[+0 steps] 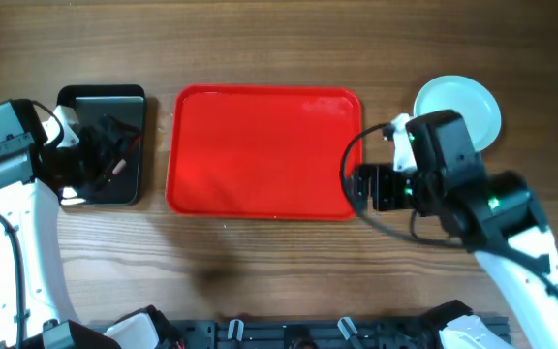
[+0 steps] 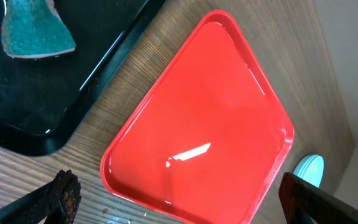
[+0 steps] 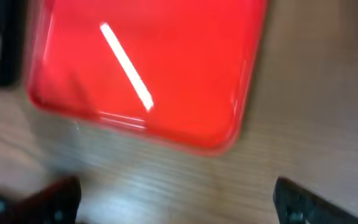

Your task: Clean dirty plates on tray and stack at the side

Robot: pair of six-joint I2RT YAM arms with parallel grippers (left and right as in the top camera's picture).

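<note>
- The wooden table fills the overhead view and bears everything else.
- The tray, red and glossy, lies flat at the middle of the frame with its long sides running left to right. Its surface is bare and only light reflections show on it.
- The black tray lies at the upper left, just beside the red one with a strip of wood between them. It is smaller and stands with its long side running up the frame.
- The plates sit on the bare wood at the upper right, off the red tray and near its upper right corner. Only one pale turquoise round outline shows, its lower left part hidden by the right arm, so I cannot tell how many are stacked.
- The right gripper hovers over the tray's right edge. In the blurred wrist view its fingers are spread wide, with nothing between them.
- The left gripper hangs over the black tray. In its wrist view the fingers are spread apart and grasp nothing.
- A teal sponge rests on the black tray, at the upper left of the left wrist view.
</note>
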